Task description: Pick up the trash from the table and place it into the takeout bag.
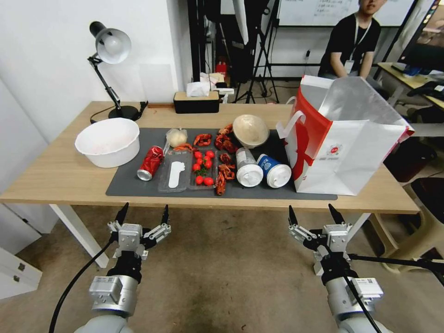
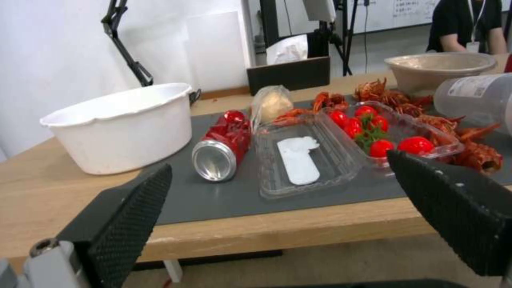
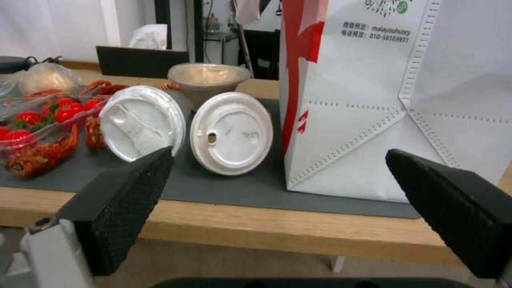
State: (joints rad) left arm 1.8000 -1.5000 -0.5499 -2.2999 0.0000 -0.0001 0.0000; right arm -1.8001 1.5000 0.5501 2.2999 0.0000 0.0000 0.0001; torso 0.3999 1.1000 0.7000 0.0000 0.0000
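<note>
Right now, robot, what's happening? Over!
Left gripper and right gripper open, empty, short of the table. Cups, can, bowl on the mat. Takeout bag upright, open. Nothing blocking.

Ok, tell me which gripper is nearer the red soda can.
Left. The left gripper hangs open just in front of the table edge, almost straight before the red soda can. The right gripper, also open, is farther along, by the takeout bag.

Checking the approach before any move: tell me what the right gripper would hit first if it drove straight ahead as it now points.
Probably the takeout bag. The right gripper, open, sits in front of the table above edge height; beyond lie the blue-white cup and the takeout bag. Depth is unclear.
</note>
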